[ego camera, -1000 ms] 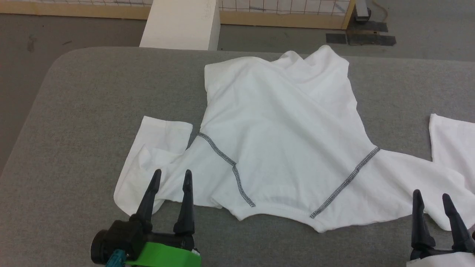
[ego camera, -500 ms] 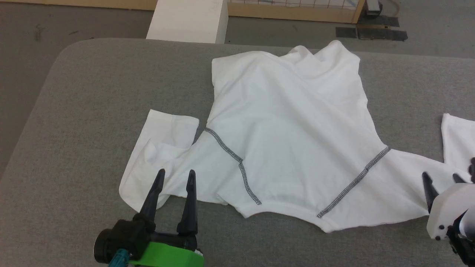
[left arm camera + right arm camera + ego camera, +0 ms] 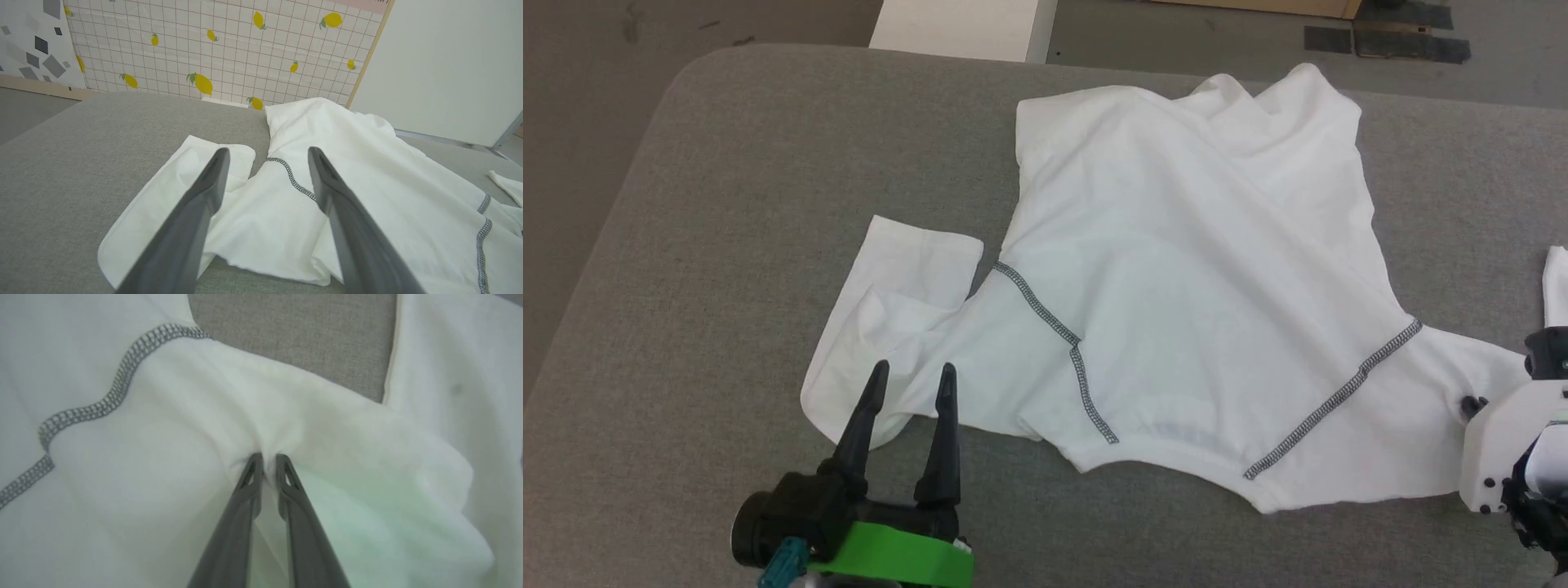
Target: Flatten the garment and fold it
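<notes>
A grey cloth-covered desk (image 3: 711, 212) carries the garment (image 3: 1176, 261), a white T-shirt. It is spread over the desk's middle and right, with its curved neck edge nearest the robot. Its far end is bunched into soft folds near the desk's far edge.

At the left, the left claw (image 3: 913, 369) is released, its two dark fingers spread well apart and holding nothing. Their tips sit over the near edge of the left-hand sleeve (image 3: 898, 278), which lies creased and partly folded over itself. The tips do not touch the cloth. Beyond the desk's far edge stands a white box (image 3: 964, 24).

A grey zigzag seam (image 3: 1054, 327) runs from that sleeve's armpit down to the neck edge. A second seam (image 3: 1339, 396) slants the opposite way on the right side of the neck.

Past the second seam lies the right-hand sleeve (image 3: 1445, 384). The right claw (image 3: 268, 457) is clenched on a pinch of its fabric, fingers almost together, and the cloth puckers around their tips. Just beside it on the right lies the folded-back end of the same sleeve, with a wedge of bare desk between the two.
</notes>
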Controlling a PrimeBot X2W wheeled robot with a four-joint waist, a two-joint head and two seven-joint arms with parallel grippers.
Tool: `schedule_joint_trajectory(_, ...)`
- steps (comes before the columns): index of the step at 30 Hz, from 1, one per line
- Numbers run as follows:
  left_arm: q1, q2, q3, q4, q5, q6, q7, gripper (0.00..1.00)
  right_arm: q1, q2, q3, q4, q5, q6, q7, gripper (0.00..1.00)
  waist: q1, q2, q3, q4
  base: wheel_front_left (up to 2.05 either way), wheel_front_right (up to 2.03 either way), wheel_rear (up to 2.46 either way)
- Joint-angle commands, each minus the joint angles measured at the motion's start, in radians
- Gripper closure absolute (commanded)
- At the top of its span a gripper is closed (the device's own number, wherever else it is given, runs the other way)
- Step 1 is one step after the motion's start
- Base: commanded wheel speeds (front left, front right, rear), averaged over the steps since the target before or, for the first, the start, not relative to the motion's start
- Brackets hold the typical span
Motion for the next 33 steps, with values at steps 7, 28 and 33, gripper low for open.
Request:
schedule_joint_trajectory(7, -0.005, 0.000, 0.010, 0.005, 0.002, -0.007, -0.004, 0.00, -0.036, -0.059, -0.027, 0.008, 0.004, -0.002, -0.063, 1.00, 0.0000, 0.0000, -0.023, -0.028, 0.00, 0.00, 0.00)
schedule_joint_trajectory(28, 0.012, 0.001, 0.011, 0.043, 0.015, -0.033, -0.004, 0.00, -0.054, -0.099, -0.064, 0.016, 0.051, -0.002, -0.230, 0.00, 0.0000, 0.0000, -0.083, -0.043, 0.00, 0.00, 0.00)
schedule_joint_trajectory(33, 0.026, 0.001, 0.020, 0.022, 0.018, -0.035, -0.004, 0.00, -0.001, -0.011, -0.100, -0.188, 0.036, -0.002, -0.328, 0.00, 0.0000, 0.0000, -0.112, -0.053, 0.00, 0.00, 0.00)
